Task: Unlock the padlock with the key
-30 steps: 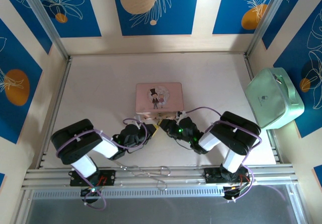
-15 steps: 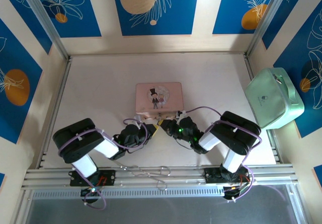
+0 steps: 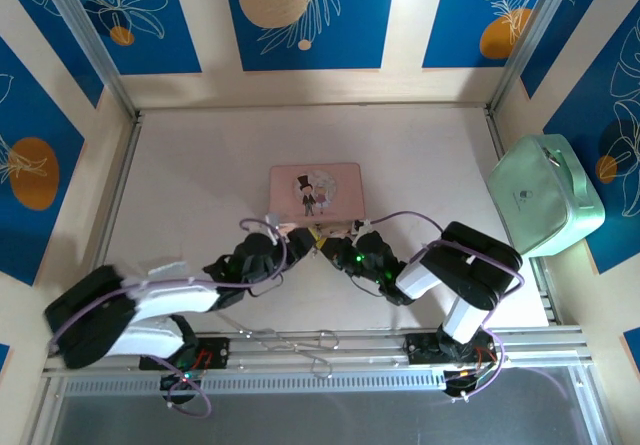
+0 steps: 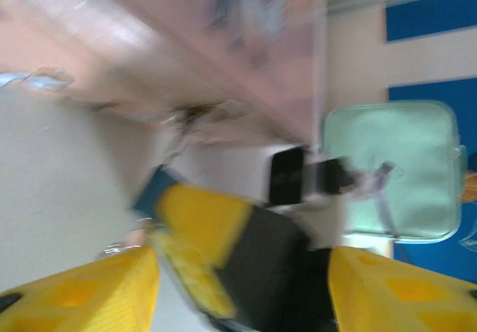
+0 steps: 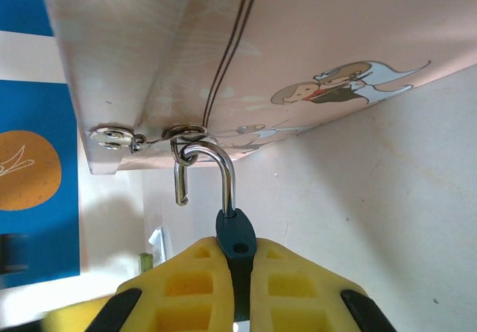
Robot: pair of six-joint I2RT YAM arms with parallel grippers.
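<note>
My right gripper (image 5: 236,248) is shut on the small teal padlock (image 5: 236,231), pinching its body between the yellow pads. The pale metal shackle (image 5: 228,171) stands open: its short free end hangs out of the body, with the bend still hooked through the ring on the pink box (image 5: 298,41). My left gripper (image 4: 242,272) is open, its fingers wide apart with nothing held; this view is blurred and looks onto the right gripper and a teal patch of the padlock (image 4: 153,190). The key is hidden. From above, both grippers (image 3: 285,243) (image 3: 328,247) meet at the box's front edge (image 3: 316,191).
A mint-green case (image 3: 545,195) lies against the right wall. The pink box sits mid-table, with open table behind it and to its left. A metal rail (image 3: 320,350) runs along the near edge by the arm bases.
My left gripper has opened and risen, its arm stretching out to the left. My right gripper has closed fully on the padlock and stayed in place.
</note>
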